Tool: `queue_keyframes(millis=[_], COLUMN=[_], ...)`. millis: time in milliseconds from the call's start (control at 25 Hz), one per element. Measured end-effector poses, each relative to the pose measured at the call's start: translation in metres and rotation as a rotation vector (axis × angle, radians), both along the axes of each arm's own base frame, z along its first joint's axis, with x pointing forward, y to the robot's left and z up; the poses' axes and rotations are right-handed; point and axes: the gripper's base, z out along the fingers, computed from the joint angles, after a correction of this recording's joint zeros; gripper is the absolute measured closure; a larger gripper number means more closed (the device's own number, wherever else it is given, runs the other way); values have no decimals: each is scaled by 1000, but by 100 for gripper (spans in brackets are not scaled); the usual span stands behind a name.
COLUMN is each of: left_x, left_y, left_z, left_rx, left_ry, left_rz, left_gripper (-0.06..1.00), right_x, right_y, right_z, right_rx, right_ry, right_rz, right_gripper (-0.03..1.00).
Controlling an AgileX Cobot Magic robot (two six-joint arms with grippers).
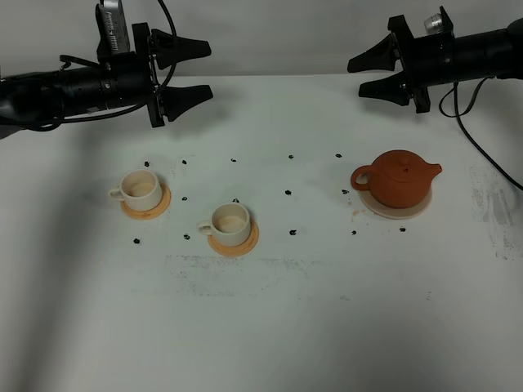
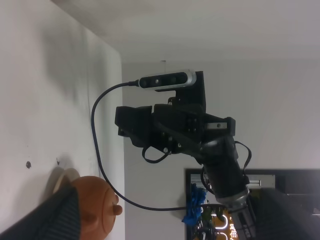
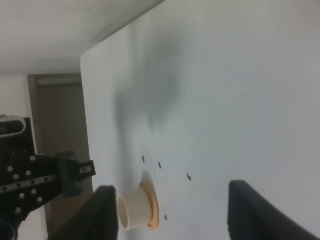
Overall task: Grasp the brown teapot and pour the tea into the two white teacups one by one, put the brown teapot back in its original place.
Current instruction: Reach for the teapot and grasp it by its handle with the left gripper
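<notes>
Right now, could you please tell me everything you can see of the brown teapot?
The teapot is squat, round, reddish-brown, matte like clay. Its knobbed lid is on; the loop handle points left in the high view, the short spout right. It stands upright on a pale round coaster; nothing else touches it.

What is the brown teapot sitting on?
The brown teapot rests on a pale beige round coaster. Only the coaster's rim shows around the pot's base; its middle is covered by the pot.

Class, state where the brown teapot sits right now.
The brown teapot sits on the pale coaster on the right of the exterior high view.
</notes>
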Motion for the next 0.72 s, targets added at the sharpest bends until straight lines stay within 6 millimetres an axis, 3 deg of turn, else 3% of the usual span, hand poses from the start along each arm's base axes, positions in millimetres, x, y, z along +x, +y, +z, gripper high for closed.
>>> queue_keyframes(millis=[480,720], left_x=[0,0], left_y=[0,0], left_z=[0,3], left_rx=[12,188], left_ry=[-27,-168], left_rz=[-5,-113], left_gripper=[22,24], right_x=[0,5], right_y=[0,-3], right_z=[0,15], right_rx=[-9,-133], right_ry=[-20,-159], right_rz=[10,72], right_gripper=[46,46])
